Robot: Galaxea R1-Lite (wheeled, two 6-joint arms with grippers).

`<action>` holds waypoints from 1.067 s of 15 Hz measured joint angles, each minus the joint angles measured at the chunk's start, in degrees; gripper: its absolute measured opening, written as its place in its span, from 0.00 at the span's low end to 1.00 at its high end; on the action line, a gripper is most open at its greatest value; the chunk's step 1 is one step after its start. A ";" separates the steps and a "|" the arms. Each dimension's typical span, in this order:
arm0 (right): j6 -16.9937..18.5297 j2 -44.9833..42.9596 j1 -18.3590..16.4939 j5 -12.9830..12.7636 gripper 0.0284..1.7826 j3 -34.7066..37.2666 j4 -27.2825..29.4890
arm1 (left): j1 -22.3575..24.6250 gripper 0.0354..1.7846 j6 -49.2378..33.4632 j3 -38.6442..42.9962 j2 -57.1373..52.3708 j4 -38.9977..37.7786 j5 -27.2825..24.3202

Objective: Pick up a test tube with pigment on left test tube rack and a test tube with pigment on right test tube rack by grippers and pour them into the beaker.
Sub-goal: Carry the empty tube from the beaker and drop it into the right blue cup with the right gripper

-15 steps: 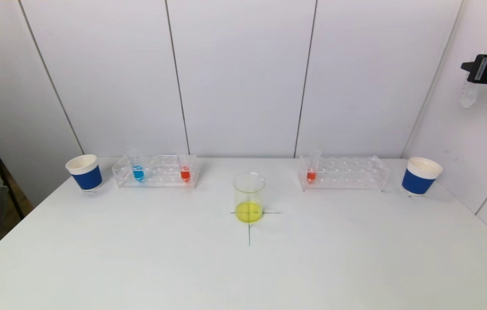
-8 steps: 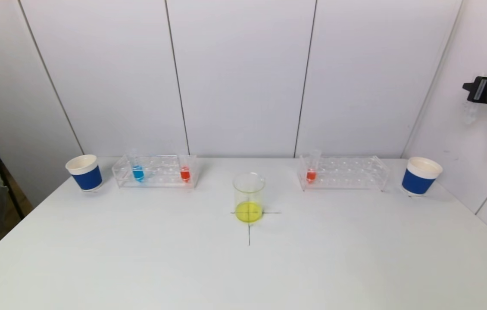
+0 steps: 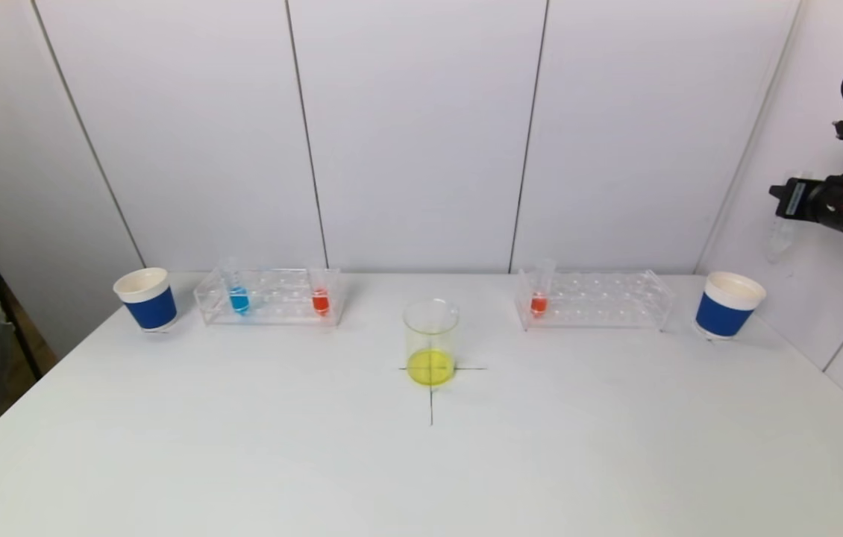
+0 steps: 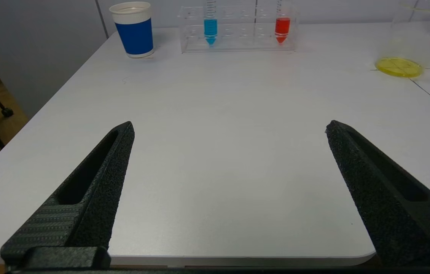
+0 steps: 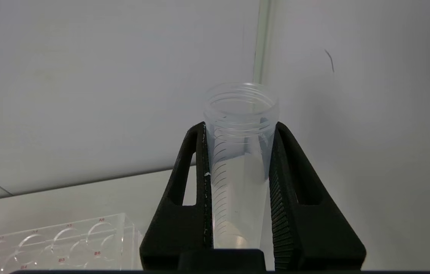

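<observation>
The beaker with yellow liquid in its bottom stands on a cross mark mid-table. The left test tube rack holds a blue tube and a red tube. The right test tube rack holds a red tube. High at the right, above the right cup, my right gripper is shut on an empty clear test tube, whose open mouth rises past the fingertips. My left gripper stands wide open and empty over the table's front edge, out of the head view.
A blue-and-white paper cup stands left of the left rack, and another right of the right rack. White wall panels close the back and right sides. The table's rounded front edge shows below the left gripper.
The right gripper has come down and a little leftward with the empty tube still in it. Nothing on the table has moved, and the left gripper is unchanged.
</observation>
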 joint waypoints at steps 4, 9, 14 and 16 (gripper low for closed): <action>-0.20 1.38 0.67 0.00 0.26 4.49 -5.92 | 0.00 0.99 0.02 0.00 0.00 0.00 0.01; -0.27 2.86 1.22 0.02 0.26 6.75 -7.27 | 0.00 0.99 0.02 0.00 0.00 0.00 0.04; -0.38 5.17 1.60 0.02 0.26 10.34 -14.60 | 0.00 0.99 0.02 0.00 0.00 0.00 0.04; -0.38 6.14 1.74 0.00 0.26 11.03 -15.13 | 0.00 0.99 0.02 0.00 0.00 0.00 0.01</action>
